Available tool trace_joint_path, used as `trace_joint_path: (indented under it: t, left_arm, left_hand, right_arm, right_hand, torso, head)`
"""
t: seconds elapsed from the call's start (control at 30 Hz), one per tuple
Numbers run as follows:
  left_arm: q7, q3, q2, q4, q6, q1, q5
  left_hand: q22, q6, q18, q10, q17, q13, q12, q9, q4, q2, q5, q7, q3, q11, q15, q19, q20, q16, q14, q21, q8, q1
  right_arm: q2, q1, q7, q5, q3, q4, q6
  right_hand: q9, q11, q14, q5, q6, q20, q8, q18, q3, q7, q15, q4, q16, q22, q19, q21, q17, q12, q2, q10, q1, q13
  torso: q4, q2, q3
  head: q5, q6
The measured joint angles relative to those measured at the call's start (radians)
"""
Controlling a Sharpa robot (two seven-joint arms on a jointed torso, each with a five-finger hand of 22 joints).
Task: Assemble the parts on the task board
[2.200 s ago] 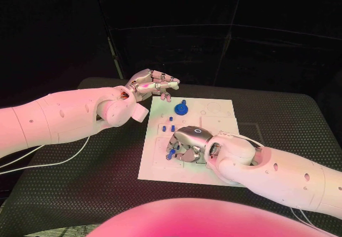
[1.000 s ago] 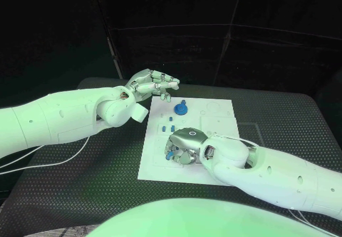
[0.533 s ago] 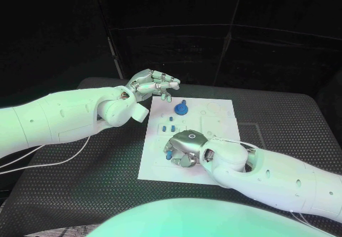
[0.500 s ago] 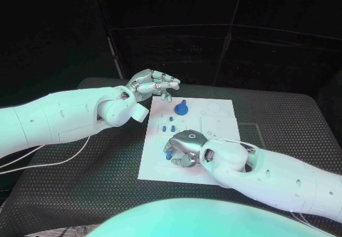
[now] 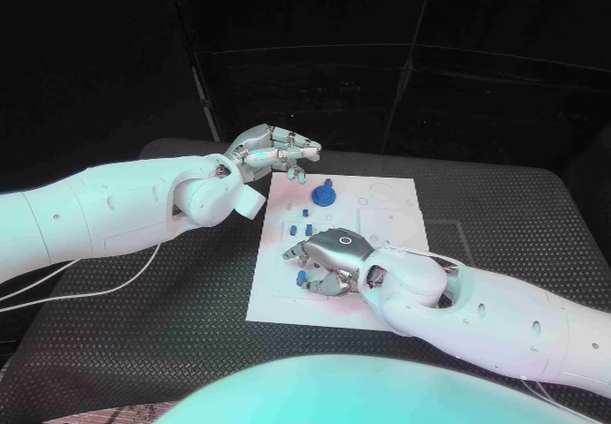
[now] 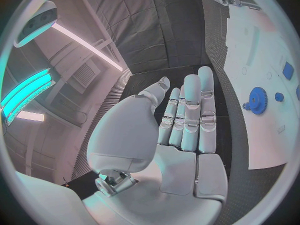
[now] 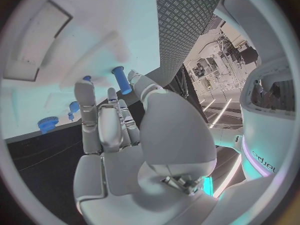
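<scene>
The white task board [image 5: 386, 205] lies mid-table. My right hand [image 5: 328, 261] hovers low over its near left part, fingers stretched out and apart, holding nothing. A blue peg [image 5: 302, 279] stands on the board just beside the fingertips [image 7: 84, 88]; in the right wrist view this peg [image 7: 122, 80] sits close to the thumb tip, and I cannot tell if they touch. A blue gear [image 5: 325, 193] stands at the board's far left, also seen as the gear [image 6: 257, 100]. My left hand [image 5: 274, 152] is raised beyond the board's far left corner, its fingers [image 6: 187, 115] straight and empty.
Small blue pegs [image 5: 296, 230] stand in the board between the gear and my right hand. The black ribbed table mat [image 5: 509, 212] surrounds the board. My left forearm [image 5: 115, 212] spans the table's left side.
My right hand's fingers have uncurled and spread out over the board's left part. The left hand and the blue gear have stayed put.
</scene>
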Motion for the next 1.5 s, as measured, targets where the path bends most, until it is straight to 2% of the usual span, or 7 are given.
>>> trace_joint_path:
  t: [0.27,0.4,0.6,0.73,0.87,0.97,1.5]
  left_arm:
    - [-0.003,0.000,-0.002,0.001,0.001,0.000,0.000]
    - [-0.003,0.000,-0.001,0.000,0.002,0.000,0.000]
    - [-0.004,0.000,-0.001,-0.001,0.003,0.000,0.000]
    - [-0.004,0.000,-0.001,-0.001,0.003,0.000,0.000]
    - [-0.004,-0.001,-0.001,0.000,0.003,0.000,0.000]
    - [-0.004,-0.001,-0.001,0.000,0.003,0.000,0.000]
    - [-0.005,-0.004,-0.003,-0.001,0.004,0.000,0.000]
  left_hand:
    - [0.000,0.000,0.000,0.000,0.000,0.000,0.000,0.000,0.000,0.000,0.000,0.000,0.000,0.000,0.000,0.000,0.000,0.000,0.000,0.000,0.000,0.000]
    - [0.000,0.000,0.000,0.000,0.000,0.000,0.001,0.000,0.000,0.000,0.000,0.000,0.000,0.000,0.000,0.000,0.000,0.000,0.000,0.000,0.000,0.000]
    - [-0.001,0.000,0.000,0.000,0.000,0.000,0.004,0.000,0.000,0.000,0.000,0.000,0.000,0.000,0.000,0.000,0.000,0.000,0.000,0.000,0.000,0.000]
    - [-0.001,0.000,0.000,0.000,-0.001,0.000,0.004,0.000,-0.003,0.000,0.000,0.000,-0.003,0.000,0.000,0.000,0.000,0.000,0.000,0.000,0.000,0.000]
    - [-0.002,0.000,0.000,0.000,-0.001,0.000,0.004,0.000,-0.003,0.000,0.000,0.000,-0.003,0.000,0.000,0.000,0.000,-0.004,0.000,0.000,0.000,0.000]
    - [-0.002,0.000,0.000,0.000,-0.001,0.000,0.004,0.000,-0.003,0.005,0.000,0.000,-0.003,0.000,0.000,0.000,0.000,-0.004,0.000,0.000,0.000,0.005]
    - [-0.002,0.000,0.000,0.000,-0.001,0.000,0.004,0.000,-0.003,0.005,0.000,0.000,-0.003,0.000,0.000,0.000,0.000,-0.004,0.000,0.000,0.000,0.005]
  right_arm:
    - [-0.089,-0.002,0.018,0.031,0.007,0.072,-0.100]
    - [-0.169,0.004,0.013,0.075,0.066,0.115,-0.148]
    - [-0.296,0.037,-0.020,0.262,0.101,0.139,-0.194]
    - [-0.356,0.042,-0.053,0.385,0.105,0.162,-0.208]
    - [-0.410,0.041,-0.089,0.432,0.107,0.186,-0.211]
    - [-0.441,0.030,-0.119,0.433,0.105,0.202,-0.209]
    - [-0.504,-0.058,-0.317,0.318,0.097,0.232,-0.140]
  right_hand:
    - [0.013,0.003,0.000,0.016,0.089,-0.001,0.020,0.000,-0.033,0.041,0.000,0.016,-0.012,-0.026,-0.019,-0.016,-0.017,0.045,0.017,-0.003,0.006,0.002]
    - [0.026,-0.013,0.000,0.017,0.171,-0.004,0.055,0.000,-0.067,0.051,0.000,0.057,-0.011,-0.007,-0.010,-0.009,-0.010,0.114,0.025,0.091,-0.035,0.021]
    - [0.043,-0.068,-0.003,0.026,0.279,-0.041,0.113,0.000,-0.096,0.013,-0.044,0.099,0.074,0.162,0.096,0.086,0.129,0.306,0.029,0.326,-0.055,0.129]
    - [0.049,-0.084,-0.003,0.039,0.295,-0.061,0.143,-0.016,-0.146,-0.003,-0.058,0.121,0.125,0.242,0.138,0.130,0.204,0.696,0.023,0.387,-0.072,0.565]
    - [0.078,-0.090,-0.003,0.180,0.302,-0.068,0.197,-0.032,-0.221,-0.013,-0.058,0.168,0.187,0.306,0.166,0.164,0.214,1.121,0.031,0.453,-0.106,1.085]
    - [0.094,-0.089,-0.003,0.193,0.298,-0.063,0.227,-0.032,-0.259,-0.016,-0.058,0.192,0.209,0.341,0.182,0.180,0.214,1.221,0.040,0.476,-0.115,1.220]
    - [0.142,-0.089,-0.004,0.115,0.249,-0.064,0.306,-0.032,-0.414,-0.016,-0.058,0.279,0.220,0.377,0.190,0.194,0.213,1.262,0.072,0.476,-0.213,1.241]
  torso:
    - [-0.0006,-0.001,-0.0003]
    - [-0.0006,-0.001,0.0003]
    - [0.0009,-0.004,-0.0021]
    - [0.0011,-0.004,-0.0034]
    - [-0.0004,-0.005,-0.0031]
    - [0.0001,-0.006,-0.0039]
    - [-0.0031,-0.008,-0.0031]
  head:
    - [-0.008,0.000]
    - [-0.017,0.000]
    - [-0.037,0.000]
    - [-0.049,0.000]
    - [-0.064,0.000]
    - [-0.078,0.000]
    - [-0.101,0.000]
